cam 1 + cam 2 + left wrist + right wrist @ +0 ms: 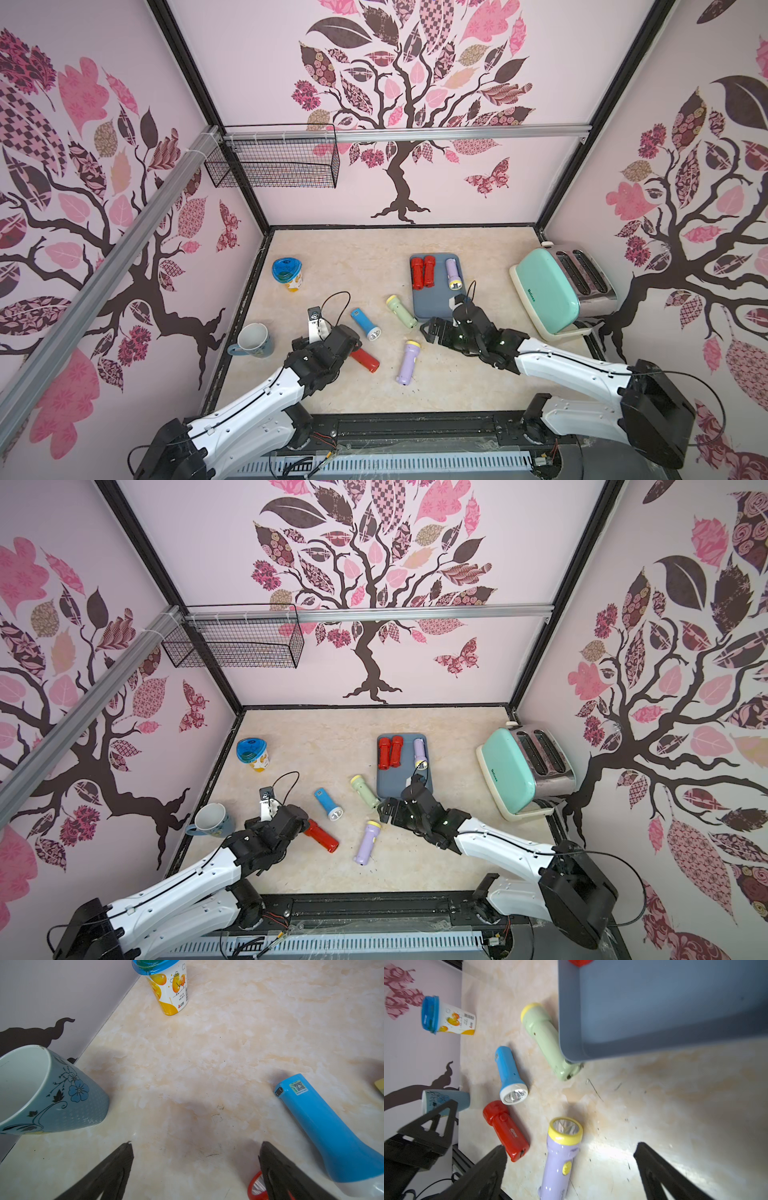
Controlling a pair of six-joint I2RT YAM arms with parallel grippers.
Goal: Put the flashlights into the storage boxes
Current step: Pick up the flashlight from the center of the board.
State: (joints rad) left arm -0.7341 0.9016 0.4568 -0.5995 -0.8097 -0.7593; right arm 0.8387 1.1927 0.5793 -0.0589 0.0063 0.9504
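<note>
Marbled tabletop, tray (436, 309) holds three flashlights (417, 273), four lie loose; right gripper (428, 332) and left gripper (196, 1142) both gape wide, empty; next, probably lower right onto loose lilac flashlight (406, 362).

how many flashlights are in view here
7. Three lie in the slate-blue tray: two red ones and a lilac one. Four lie on the table: pale green, blue, red, lilac. More could lie under the left arm.

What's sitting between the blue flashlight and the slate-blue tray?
The pale green flashlight lies between them, right beside the tray, as both top views show.
</note>
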